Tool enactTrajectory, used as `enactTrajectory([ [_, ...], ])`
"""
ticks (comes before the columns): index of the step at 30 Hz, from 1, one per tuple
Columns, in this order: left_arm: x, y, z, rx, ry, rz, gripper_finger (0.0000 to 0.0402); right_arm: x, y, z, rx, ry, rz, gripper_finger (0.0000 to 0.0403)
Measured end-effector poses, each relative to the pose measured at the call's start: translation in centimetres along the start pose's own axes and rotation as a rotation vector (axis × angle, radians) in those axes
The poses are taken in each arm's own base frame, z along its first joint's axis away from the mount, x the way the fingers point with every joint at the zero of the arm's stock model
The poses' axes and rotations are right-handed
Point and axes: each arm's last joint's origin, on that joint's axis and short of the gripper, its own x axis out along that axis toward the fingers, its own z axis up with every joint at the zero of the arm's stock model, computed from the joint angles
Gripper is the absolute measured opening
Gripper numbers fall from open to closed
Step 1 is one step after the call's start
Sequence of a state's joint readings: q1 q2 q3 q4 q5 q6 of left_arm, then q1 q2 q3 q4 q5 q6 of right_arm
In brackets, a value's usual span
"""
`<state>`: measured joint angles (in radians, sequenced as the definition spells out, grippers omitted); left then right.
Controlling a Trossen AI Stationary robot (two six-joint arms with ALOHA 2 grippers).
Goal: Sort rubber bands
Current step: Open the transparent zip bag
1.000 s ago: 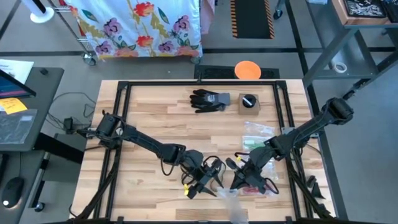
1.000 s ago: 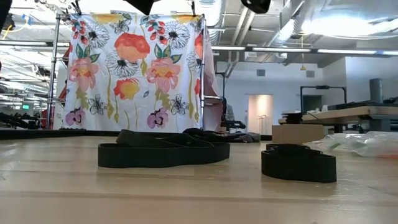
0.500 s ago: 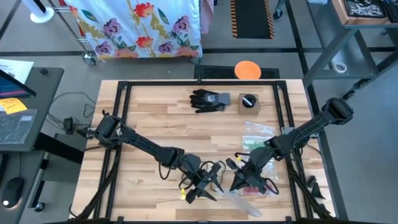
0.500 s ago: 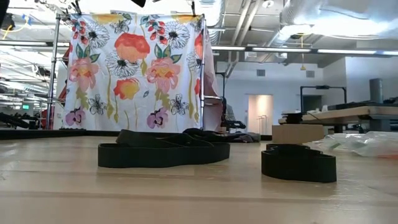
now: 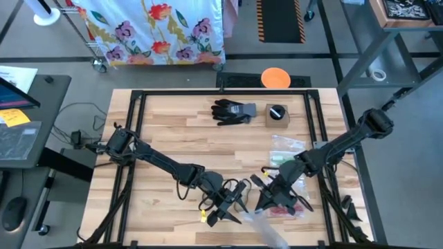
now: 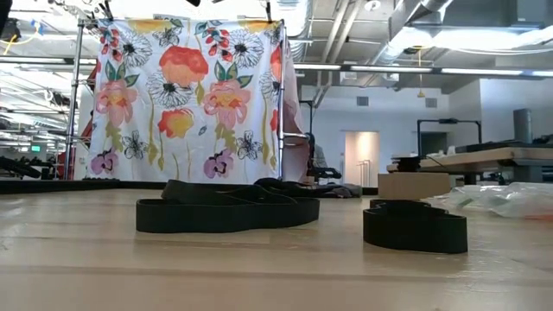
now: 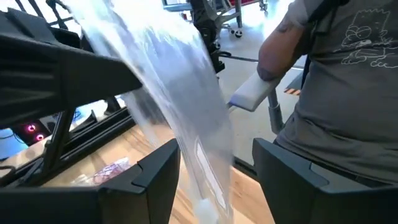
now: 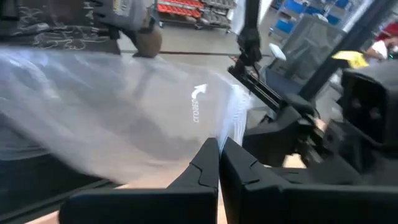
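A clear plastic bag (image 5: 266, 232) hangs blurred over the table's near edge, and my right gripper (image 5: 266, 200) is shut on it. My left gripper (image 5: 223, 207) is open beside it. In the left wrist view the bag (image 7: 186, 106) runs down between my two spread fingers (image 7: 158, 177). Black rubber bands (image 6: 226, 212) lie flat on the wood, and another black loop (image 6: 415, 226) lies to their right. More bags (image 5: 287, 149) lie at the right, one showing green bands (image 5: 280, 160) and one red (image 5: 280, 211). My right gripper pinches the bag's edge beside its printed closing strip (image 8: 231, 127) between its two shut fingers (image 8: 205, 165). The fingers reach out nearly level. The bag is lifted clear of the table and spreads away from the fingertips. My left gripper has the bag close by one finger; whether they touch, I cannot tell.
A black glove (image 5: 232, 111) and a small cardboard box (image 5: 277, 113) lie at the table's far side. A black frame (image 5: 138, 97) rims the table. A person in a grey shirt (image 7: 348, 93) sits just beyond the near edge.
The bag's loose end has swung out over the table's near edge and now shows longer and blurred. Its held edge has stayed at my right gripper.
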<state>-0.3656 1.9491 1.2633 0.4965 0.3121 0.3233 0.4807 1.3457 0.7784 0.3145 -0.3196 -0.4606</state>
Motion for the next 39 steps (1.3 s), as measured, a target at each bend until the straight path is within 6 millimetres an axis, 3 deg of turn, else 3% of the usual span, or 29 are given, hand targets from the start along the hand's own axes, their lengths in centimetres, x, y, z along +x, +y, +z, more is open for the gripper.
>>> enactTrajectory([
  [11,0.0,0.0,0.3,-0.002,-0.037,-0.013,0.018,-0.4,-0.9,-1.0,0.036,0.061,-0.021,0.0],
  [15,0.1,-0.2,0.5,0.008,-0.051,-0.016,0.0122,-0.4,-0.9,-1.0,0.026,0.058,-0.023,0.0],
  [19,0.1,-0.3,0.6,0.037,-0.051,-0.015,0.0029,-0.4,-0.9,-1.0,0.02,0.063,-0.021,0.0],
  [21,0.1,-0.2,0.5,0.042,-0.051,-0.014,0.001,-0.4,-0.9,-1.1,0.021,0.073,-0.016,0.0],
  [31,-0.3,-1.4,2.6,0.085,-0.135,-0.093,0.0001,-0.6,-0.4,-2.2,0.057,0.18,0.033,0.0],
  [39,-0.2,-1.9,2.6,0.116,-0.08,-0.025,0.0001,-0.6,-0.3,-2.4,0.071,0.195,0.04,0.0001],
])
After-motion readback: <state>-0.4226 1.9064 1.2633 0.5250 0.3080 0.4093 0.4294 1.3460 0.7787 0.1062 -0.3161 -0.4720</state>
